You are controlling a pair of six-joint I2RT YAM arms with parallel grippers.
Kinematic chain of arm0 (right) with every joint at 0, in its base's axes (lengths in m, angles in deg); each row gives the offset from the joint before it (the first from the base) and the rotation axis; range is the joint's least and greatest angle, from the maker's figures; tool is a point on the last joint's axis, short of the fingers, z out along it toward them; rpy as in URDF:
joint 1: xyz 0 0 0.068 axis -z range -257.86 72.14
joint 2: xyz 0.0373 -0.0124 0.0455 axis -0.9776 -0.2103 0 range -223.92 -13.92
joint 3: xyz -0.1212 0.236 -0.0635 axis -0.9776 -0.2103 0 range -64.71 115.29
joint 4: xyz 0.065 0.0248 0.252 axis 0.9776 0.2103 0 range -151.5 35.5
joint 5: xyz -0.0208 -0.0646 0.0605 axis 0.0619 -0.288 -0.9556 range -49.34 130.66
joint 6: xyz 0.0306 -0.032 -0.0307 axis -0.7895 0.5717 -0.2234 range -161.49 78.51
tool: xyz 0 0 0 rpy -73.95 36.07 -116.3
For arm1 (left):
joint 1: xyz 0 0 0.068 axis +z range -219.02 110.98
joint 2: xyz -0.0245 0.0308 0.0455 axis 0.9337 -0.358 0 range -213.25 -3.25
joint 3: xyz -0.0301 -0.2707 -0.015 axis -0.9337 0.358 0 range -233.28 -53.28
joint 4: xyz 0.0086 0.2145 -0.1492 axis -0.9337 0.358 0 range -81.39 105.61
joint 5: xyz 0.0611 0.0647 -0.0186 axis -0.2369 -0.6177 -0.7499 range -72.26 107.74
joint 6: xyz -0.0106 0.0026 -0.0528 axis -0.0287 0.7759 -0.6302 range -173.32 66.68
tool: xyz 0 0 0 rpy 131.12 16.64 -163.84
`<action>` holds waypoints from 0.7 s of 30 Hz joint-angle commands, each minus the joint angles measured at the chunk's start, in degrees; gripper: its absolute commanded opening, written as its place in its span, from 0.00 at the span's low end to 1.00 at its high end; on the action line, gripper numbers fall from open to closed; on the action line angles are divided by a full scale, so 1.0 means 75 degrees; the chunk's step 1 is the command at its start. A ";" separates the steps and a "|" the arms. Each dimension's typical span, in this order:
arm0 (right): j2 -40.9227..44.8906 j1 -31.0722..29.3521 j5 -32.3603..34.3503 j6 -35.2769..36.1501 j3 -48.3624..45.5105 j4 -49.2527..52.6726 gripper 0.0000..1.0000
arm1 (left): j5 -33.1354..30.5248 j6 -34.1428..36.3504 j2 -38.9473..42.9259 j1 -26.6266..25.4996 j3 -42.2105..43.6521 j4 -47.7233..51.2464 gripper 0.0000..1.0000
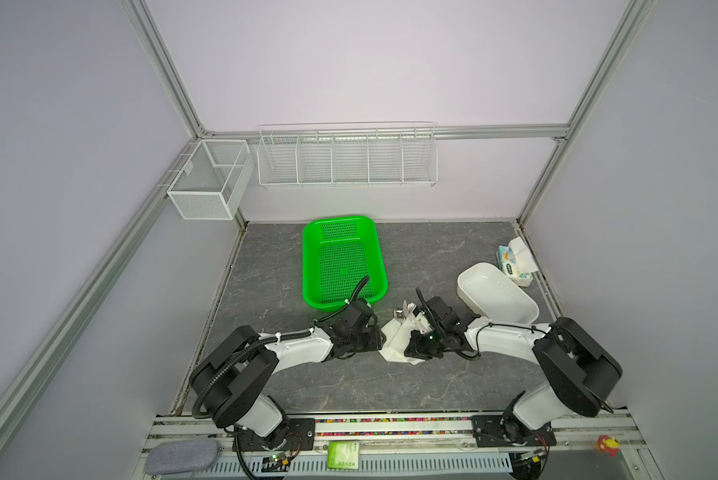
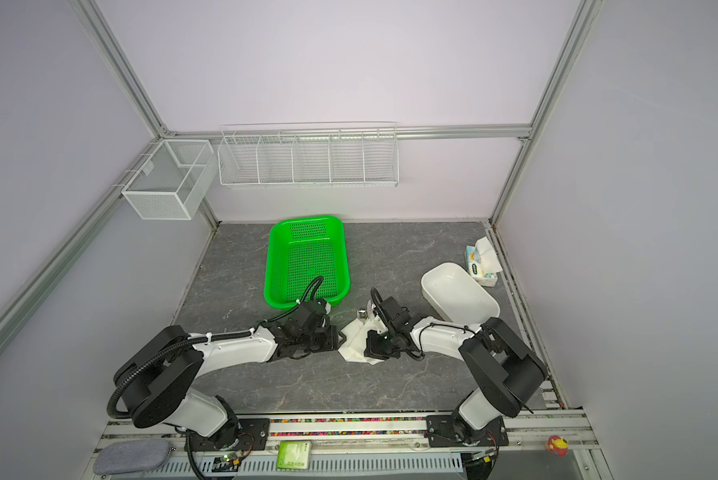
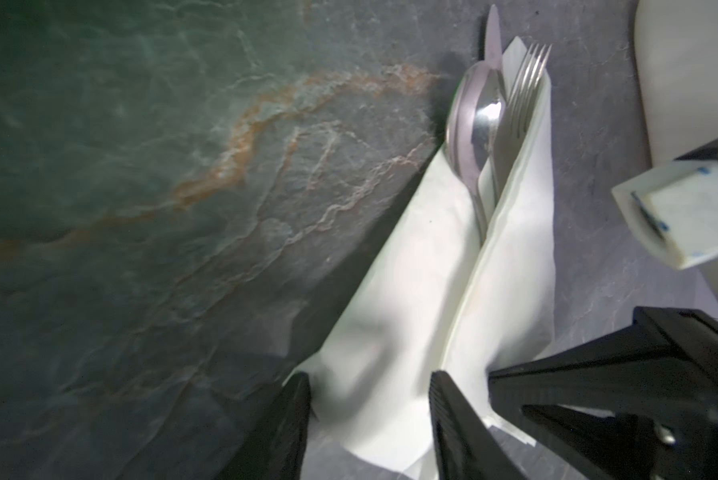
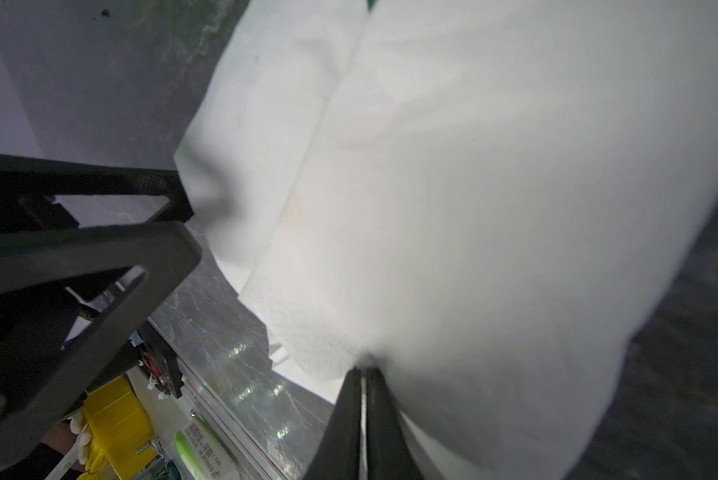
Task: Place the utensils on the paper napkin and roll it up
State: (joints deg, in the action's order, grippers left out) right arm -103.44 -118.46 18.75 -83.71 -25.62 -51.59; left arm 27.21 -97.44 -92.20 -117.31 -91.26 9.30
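Note:
The paper napkin (image 1: 394, 341) (image 2: 355, 338) lies between the two arms at mid-table, partly wrapped round the utensils. Their heads stick out of its far end in both top views (image 1: 405, 309) (image 2: 365, 311). The left wrist view shows the spoon (image 3: 473, 120), the fork (image 3: 523, 83) and the knife tip (image 3: 492, 37) in the fold; the handles are hidden. My left gripper (image 3: 369, 399) (image 1: 384, 340) is part open at the napkin's left edge, one finger beside it and the other over the paper. My right gripper (image 4: 363, 370) (image 1: 410, 351) is shut on a napkin (image 4: 473, 187) edge, holding that flap raised.
A green slotted basket (image 1: 312, 291) stands just behind the left wrist. A white oval tub (image 1: 494, 293) sits behind the right arm, with a blue-and-white tissue pack (image 1: 515, 259) at the right wall. Wire racks (image 1: 346, 158) hang on the back wall.

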 commanded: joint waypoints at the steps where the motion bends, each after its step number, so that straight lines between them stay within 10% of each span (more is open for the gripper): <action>1: -0.0140 -0.0053 0.0327 -0.0147 -0.0236 0.0389 0.10 | 0.0342 -0.0143 -0.0465 -0.0143 -0.0059 -0.0010 0.49; 21: -0.0038 -0.0054 0.0387 -0.0170 -0.0220 0.0460 0.10 | 0.0770 -0.2215 -0.0003 -0.0182 0.1394 -0.2822 0.57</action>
State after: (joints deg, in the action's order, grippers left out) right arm -103.44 -118.48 18.79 -83.97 -25.62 -51.59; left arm 35.25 -110.24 -92.55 -118.69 -82.95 -10.35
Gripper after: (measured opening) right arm 0.097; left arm 0.570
